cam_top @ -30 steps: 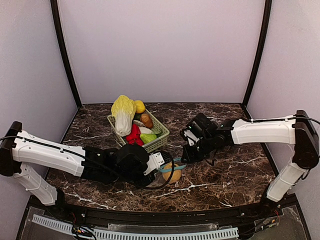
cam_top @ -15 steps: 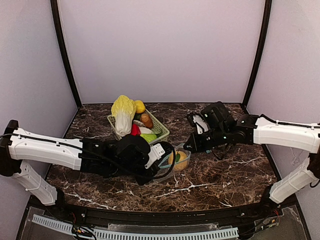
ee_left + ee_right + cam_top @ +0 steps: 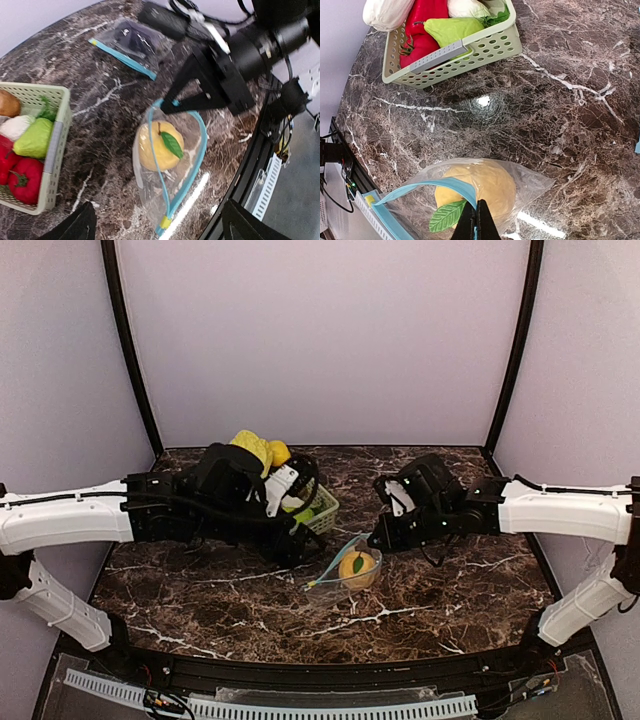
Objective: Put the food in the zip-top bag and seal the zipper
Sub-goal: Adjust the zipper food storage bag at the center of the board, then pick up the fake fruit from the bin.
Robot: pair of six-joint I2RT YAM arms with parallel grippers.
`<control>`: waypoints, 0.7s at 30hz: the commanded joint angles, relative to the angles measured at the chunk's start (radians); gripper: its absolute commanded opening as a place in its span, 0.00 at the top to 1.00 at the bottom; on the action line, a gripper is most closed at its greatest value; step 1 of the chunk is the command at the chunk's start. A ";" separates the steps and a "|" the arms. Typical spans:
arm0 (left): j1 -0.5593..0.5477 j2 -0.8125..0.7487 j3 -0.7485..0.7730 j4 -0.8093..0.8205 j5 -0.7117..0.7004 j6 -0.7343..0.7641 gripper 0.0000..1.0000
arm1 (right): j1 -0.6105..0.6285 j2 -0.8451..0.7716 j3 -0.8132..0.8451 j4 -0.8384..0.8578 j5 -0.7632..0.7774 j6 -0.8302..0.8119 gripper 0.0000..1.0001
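Note:
The clear zip-top bag (image 3: 340, 575) with a blue zipper lies on the marble table, its mouth gaping. A round orange-yellow peach (image 3: 357, 567) with a green leaf sits inside it (image 3: 157, 147) (image 3: 482, 187). My right gripper (image 3: 477, 225) is shut on the bag's blue zipper edge (image 3: 445, 186) at the top corner, just above the peach, and shows in the top view (image 3: 378, 540). My left gripper (image 3: 160, 230) is open and empty, raised above the table between the basket and the bag (image 3: 170, 170), touching nothing.
A pale green basket (image 3: 56, 145) (image 3: 470, 50) stands left of the bag and holds red peppers (image 3: 422, 27), a light green piece (image 3: 32, 141) and white pieces. My left arm (image 3: 230, 500) covers most of it from above. A second zip bag (image 3: 135, 45) lies farther back.
My left gripper has opened, let go of the bag and pulled back up toward the basket. The right gripper has closed on the zipper edge. The bag now lies flatter with its mouth open.

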 commanded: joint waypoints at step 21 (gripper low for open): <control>0.419 0.386 0.238 -0.052 0.125 -0.103 0.22 | 0.006 0.040 0.007 0.067 -0.048 0.010 1.00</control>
